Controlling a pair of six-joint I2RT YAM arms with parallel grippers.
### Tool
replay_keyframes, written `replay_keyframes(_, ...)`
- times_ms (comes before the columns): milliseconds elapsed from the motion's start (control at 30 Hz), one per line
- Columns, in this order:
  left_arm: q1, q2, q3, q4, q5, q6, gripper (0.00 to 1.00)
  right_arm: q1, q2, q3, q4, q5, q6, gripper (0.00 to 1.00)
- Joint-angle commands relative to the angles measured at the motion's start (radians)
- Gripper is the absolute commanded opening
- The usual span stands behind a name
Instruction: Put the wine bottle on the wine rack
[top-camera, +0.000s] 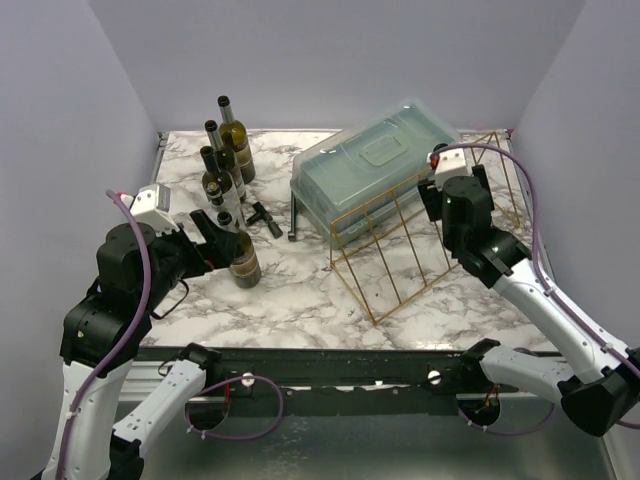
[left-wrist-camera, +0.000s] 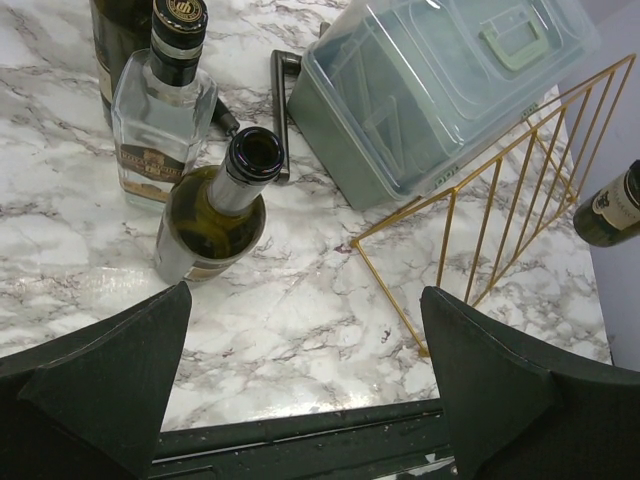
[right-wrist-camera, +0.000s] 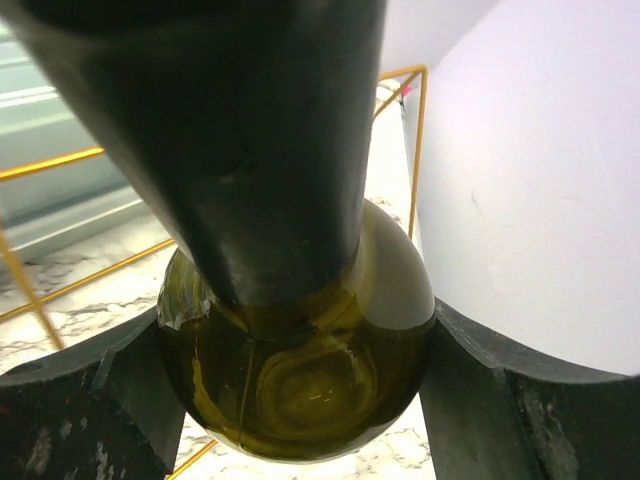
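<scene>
The wine bottle (right-wrist-camera: 300, 380), dark olive green, is clamped between the fingers of the right gripper (right-wrist-camera: 300, 395). In the right wrist view, its shoulder is wedged between the two dark pads and its neck runs toward the camera. The bottle is held off the marble table (top-camera: 290, 300) at the far right end of the wine rack (top-camera: 415, 235), close to the side wall. Gold wires are seen behind and below the bottle, but whether it touches them cannot be told. In the left wrist view only the bottle's labelled end is seen at the right edge, beyond the slanted bars.

The rack is set on the table just in front of the translucent bluish plastic box (top-camera: 375, 165), whose lid is on.

The left gripper (left-wrist-camera: 305, 300) is spread wide and nothing is gripped. An uncorked green bottle (left-wrist-camera: 215, 215) stands upright just ahead of its fingertips. A clear glass bottle (left-wrist-camera: 160, 120) stands right behind that one, and more dark bottles (top-camera: 225, 160) are grouped toward the far left corner.
</scene>
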Motion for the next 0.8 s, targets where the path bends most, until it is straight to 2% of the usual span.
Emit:
replay_keyframes(0, 0.001, 0.011, 0.026, -0.007, 0.019, 0.012, 0.99, -0.18, 0.004, -0.021, 0.172, -0.208, -0.109, 0.01)
replay_keyframes(133, 0.0, 0.033, 0.018, -0.002, 0.032, 0.019, 0.99, -0.334, 0.028, -0.054, 0.244, -0.286, -0.068, 0.01)
replay_keyframes(233, 0.001, 0.043, -0.005, 0.012, 0.035, 0.017, 0.99, -0.391, 0.049, -0.069, 0.284, -0.351, -0.031, 0.0)
replay_keyframes(367, 0.001, 0.081, -0.039, 0.045, 0.052, 0.036, 0.99, -0.436, 0.113, -0.1, 0.359, -0.363, -0.032, 0.01)
replay_keyframes(500, 0.001, 0.132, -0.024, 0.047, 0.059, 0.074, 0.99, -0.469, 0.153, -0.114, 0.4, -0.442, -0.084, 0.0)
replay_keyframes(600, 0.001, 0.148, -0.001, 0.041, 0.088, 0.116, 0.99, -0.487, 0.188, -0.096, 0.378, -0.42, -0.119, 0.01)
replay_keyframes(767, -0.006, 0.152, 0.03, 0.018, 0.095, 0.159, 0.99, -0.563, 0.209, -0.097, 0.367, -0.512, -0.08, 0.01)
